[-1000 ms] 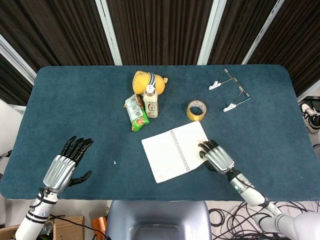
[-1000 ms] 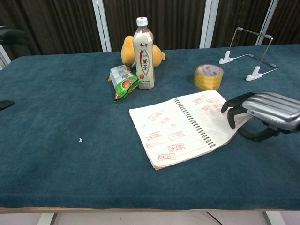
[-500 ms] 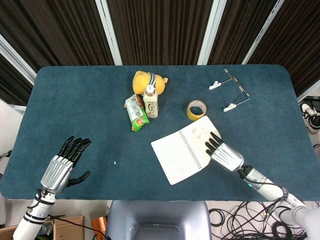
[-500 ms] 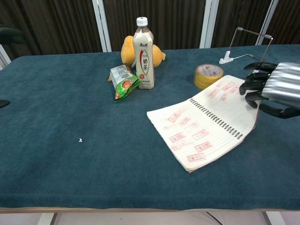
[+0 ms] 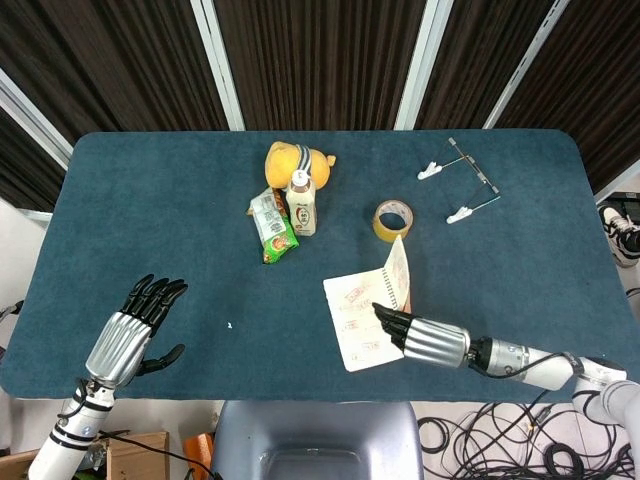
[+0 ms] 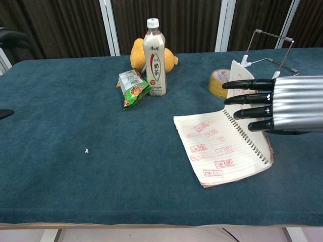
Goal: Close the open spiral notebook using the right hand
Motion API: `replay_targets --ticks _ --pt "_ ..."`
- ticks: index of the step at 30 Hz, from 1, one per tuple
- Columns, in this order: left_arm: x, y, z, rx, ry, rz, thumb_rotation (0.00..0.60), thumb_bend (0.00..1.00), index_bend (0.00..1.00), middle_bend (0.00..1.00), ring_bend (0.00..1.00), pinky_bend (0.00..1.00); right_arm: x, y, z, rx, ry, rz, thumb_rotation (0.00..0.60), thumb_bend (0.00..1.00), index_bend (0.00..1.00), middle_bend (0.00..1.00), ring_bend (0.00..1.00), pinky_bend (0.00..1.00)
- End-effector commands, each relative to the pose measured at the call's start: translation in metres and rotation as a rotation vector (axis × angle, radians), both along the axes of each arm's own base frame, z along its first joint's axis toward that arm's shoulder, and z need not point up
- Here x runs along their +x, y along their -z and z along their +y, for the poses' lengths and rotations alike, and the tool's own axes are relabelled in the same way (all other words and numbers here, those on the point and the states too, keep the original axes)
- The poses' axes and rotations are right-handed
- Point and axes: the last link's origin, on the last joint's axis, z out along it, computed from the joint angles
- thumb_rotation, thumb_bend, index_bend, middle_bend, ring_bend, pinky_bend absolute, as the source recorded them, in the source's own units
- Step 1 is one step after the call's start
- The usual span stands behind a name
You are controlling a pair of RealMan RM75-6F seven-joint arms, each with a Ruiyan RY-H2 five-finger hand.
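Note:
The spiral notebook (image 5: pixel 358 316) lies at the table's front right, its left page (image 6: pixel 216 151) flat and stamped in red. Its right half (image 5: pixel 398 275) stands raised nearly upright on the spiral, top edge (image 6: pixel 237 74) showing above my fingers. My right hand (image 5: pixel 418 340) is level with the raised half, flat, with fingers (image 6: pixel 242 98) stretched out towards the left, over the spiral. In the chest view the right hand (image 6: pixel 285 104) hides most of the raised half. My left hand (image 5: pixel 130 335) hovers at the front left with fingers spread, holding nothing.
Behind the notebook stands a roll of yellow tape (image 5: pixel 392 220). Further left are a milk-tea bottle (image 6: pixel 154 58), an orange plush toy (image 5: pixel 285 160) and a green snack packet (image 5: pixel 271 225). A wire stand (image 5: pixel 460 182) sits at the back right.
The notebook has slid to the right and its right half has risen from flat to nearly upright. My right hand swung round, fingers now pointing left. The left hand stayed put.

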Motion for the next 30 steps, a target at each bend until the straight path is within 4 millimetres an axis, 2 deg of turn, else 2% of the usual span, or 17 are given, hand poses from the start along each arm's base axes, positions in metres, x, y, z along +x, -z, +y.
replay_targets --ticks 1,4,7,9,11,14,16,19,22,24,26,30 --pt "0.0 0.0 0.0 -0.001 -0.004 -0.004 0.6 0.25 0.1 0.12 0.09 0.06 0.01 0.014 0.0 0.05 -0.033 0.002 0.6 0.52 0.73 0.32 0.09 0.0" --pt "0.0 0.001 0.0 -0.004 -0.005 -0.005 0.6 0.25 0.1 0.12 0.09 0.06 0.018 0.026 -0.001 0.085 -0.055 0.008 0.6 0.49 0.69 0.32 0.07 0.0" --pt "-0.001 0.001 0.0 -0.003 -0.005 -0.002 0.6 0.25 0.1 0.12 0.09 0.06 0.025 0.04 -0.001 0.105 -0.075 0.009 0.6 0.42 0.61 0.29 0.03 0.0" --pt "-0.001 0.001 -0.001 -0.005 -0.008 -0.003 0.6 0.25 0.1 0.12 0.09 0.06 0.029 0.048 0.001 0.124 -0.084 0.005 0.6 0.33 0.49 0.24 0.01 0.0" --pt "-0.002 0.0 0.001 -0.002 -0.013 -0.005 0.6 0.25 0.1 0.12 0.09 0.06 0.034 0.057 0.004 0.152 -0.079 -0.013 0.6 0.23 0.32 0.17 0.0 0.0" --pt "-0.002 0.0 0.0 -0.002 -0.012 -0.007 0.6 0.25 0.1 0.12 0.09 0.06 0.041 0.064 0.008 0.174 -0.083 -0.056 0.6 0.2 0.11 0.07 0.0 0.0" --pt "-0.003 0.0 0.001 -0.001 -0.012 -0.006 0.6 0.25 0.1 0.12 0.09 0.06 0.045 0.066 0.009 0.172 -0.067 -0.092 0.6 0.2 0.02 0.02 0.0 0.0" --pt "-0.003 -0.001 0.001 0.004 -0.012 -0.002 0.6 0.25 0.1 0.12 0.09 0.06 0.049 0.06 0.006 0.136 -0.007 -0.169 0.6 0.2 0.0 0.0 0.0 0.0" --pt "-0.005 -0.004 0.0 0.011 -0.017 -0.002 0.6 0.25 0.1 0.12 0.09 0.06 0.042 0.046 0.002 0.074 0.13 -0.242 0.6 0.2 0.0 0.0 0.0 0.0" --pt "-0.007 -0.006 -0.001 0.018 -0.023 0.0 0.6 0.25 0.1 0.12 0.09 0.06 0.032 0.035 0.003 0.054 0.291 -0.3 0.6 0.24 0.0 0.01 0.01 0.02" --pt "-0.01 -0.007 -0.002 0.021 -0.029 0.01 0.6 0.25 0.1 0.12 0.09 0.06 0.02 0.028 0.003 0.069 0.485 -0.348 0.6 0.35 0.0 0.07 0.06 0.09" --pt "-0.014 -0.008 -0.004 0.019 -0.042 0.031 0.6 0.25 0.1 0.12 0.09 0.06 0.005 0.025 0.004 0.141 0.802 -0.393 0.6 0.45 0.0 0.11 0.12 0.17"
